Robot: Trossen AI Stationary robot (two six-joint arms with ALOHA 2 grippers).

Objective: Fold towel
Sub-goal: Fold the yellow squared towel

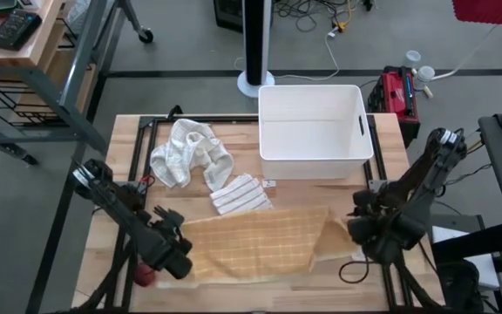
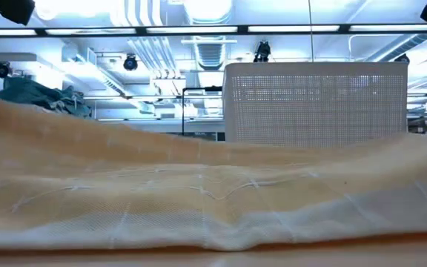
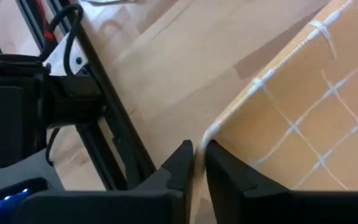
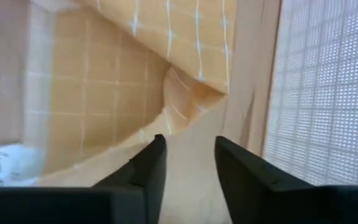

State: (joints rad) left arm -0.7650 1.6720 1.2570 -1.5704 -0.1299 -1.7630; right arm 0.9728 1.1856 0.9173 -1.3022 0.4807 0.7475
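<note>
Orange towel [image 1: 260, 244] flat on table [image 1: 234, 131]

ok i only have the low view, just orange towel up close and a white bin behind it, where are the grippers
Observer: The left gripper is at the towel's left end, the right gripper at its right end.
Operator: is the right one holding it
Observer: No, its fingers are open with nothing between them; the towel's rumpled corner lies just ahead.
Operator: anything else on the table
Observer: A crumpled white cloth and a folded striped cloth lie beyond the towel, left of the bin.
</note>
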